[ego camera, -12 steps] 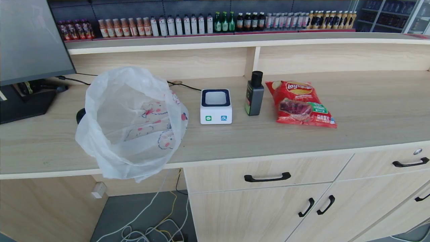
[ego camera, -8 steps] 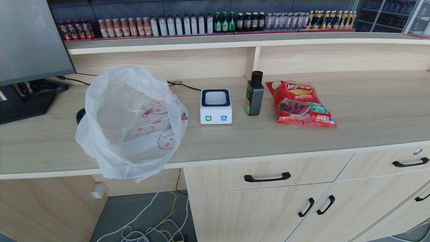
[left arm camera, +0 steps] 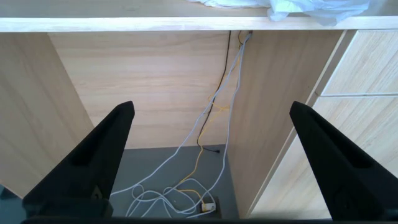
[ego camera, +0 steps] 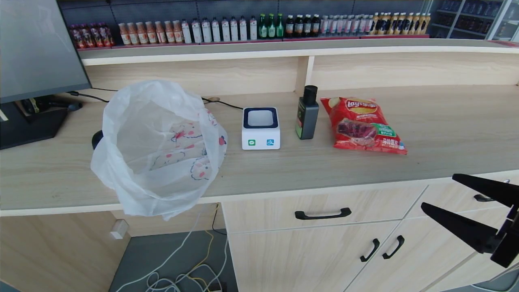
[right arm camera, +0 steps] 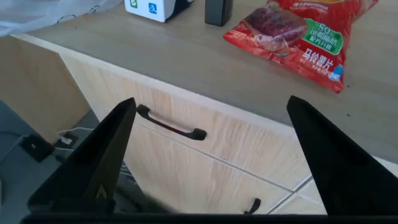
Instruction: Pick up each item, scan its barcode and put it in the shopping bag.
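Observation:
A red chips bag (ego camera: 365,125) (right arm camera: 292,31) lies flat on the wooden counter (ego camera: 316,162), right of a dark bottle (ego camera: 307,113) (right arm camera: 217,11) that stands upright. Left of the bottle sits the white barcode scanner (ego camera: 260,128) (right arm camera: 152,7). The translucent shopping bag (ego camera: 158,146) (left arm camera: 311,7) stands open at the counter's left front edge. My right gripper (ego camera: 438,192) (right arm camera: 211,118) is open, low at the right, in front of the drawers and below the counter edge. My left gripper (left arm camera: 211,121) is open below the counter, facing the gap under it.
A monitor (ego camera: 36,48) stands at the counter's far left. A raised shelf (ego camera: 284,50) runs along the back with rows of bottles behind. Drawers with black handles (ego camera: 322,214) (right arm camera: 171,124) sit below the counter. Cables (left arm camera: 205,155) hang in the gap under it.
My right gripper has come into the head view at the lower right. The items on the counter have not moved.

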{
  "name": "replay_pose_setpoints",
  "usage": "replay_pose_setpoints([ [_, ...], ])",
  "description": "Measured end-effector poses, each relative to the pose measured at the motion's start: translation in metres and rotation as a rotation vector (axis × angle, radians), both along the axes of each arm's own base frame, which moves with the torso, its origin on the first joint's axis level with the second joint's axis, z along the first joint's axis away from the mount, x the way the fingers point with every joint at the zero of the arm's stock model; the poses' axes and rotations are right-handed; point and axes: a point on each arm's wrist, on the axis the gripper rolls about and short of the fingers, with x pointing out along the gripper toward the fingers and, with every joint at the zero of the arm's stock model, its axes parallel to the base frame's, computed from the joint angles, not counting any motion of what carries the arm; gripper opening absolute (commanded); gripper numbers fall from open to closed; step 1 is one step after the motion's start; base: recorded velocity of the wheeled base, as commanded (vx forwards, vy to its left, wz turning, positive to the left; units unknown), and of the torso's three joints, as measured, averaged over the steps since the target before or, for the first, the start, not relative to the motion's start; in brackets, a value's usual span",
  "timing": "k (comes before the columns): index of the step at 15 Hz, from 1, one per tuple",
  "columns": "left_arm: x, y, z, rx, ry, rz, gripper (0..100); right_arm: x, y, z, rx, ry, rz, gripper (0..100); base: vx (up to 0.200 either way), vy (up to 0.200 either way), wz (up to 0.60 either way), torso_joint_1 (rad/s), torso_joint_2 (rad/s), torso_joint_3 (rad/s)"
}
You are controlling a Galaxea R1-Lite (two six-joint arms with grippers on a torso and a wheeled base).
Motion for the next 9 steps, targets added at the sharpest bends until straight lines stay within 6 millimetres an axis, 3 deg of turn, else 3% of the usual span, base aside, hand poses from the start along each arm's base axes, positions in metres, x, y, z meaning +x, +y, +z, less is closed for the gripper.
replay_pose_setpoints([
  [5,0.000,0.000,0.000,0.000,0.000,0.000,100,0.096,0.017,0.037,0.058,-0.349,-0.102,100,0.000,0.000,0.00,0.000,0.00,0.000],
  [9,0.000,0.000,0.000,0.000,0.000,0.000,100,0.136,0.026,0.055,0.156,-0.417,-0.146,100,0.000,0.000,0.00,0.000,0.00,0.000],
])
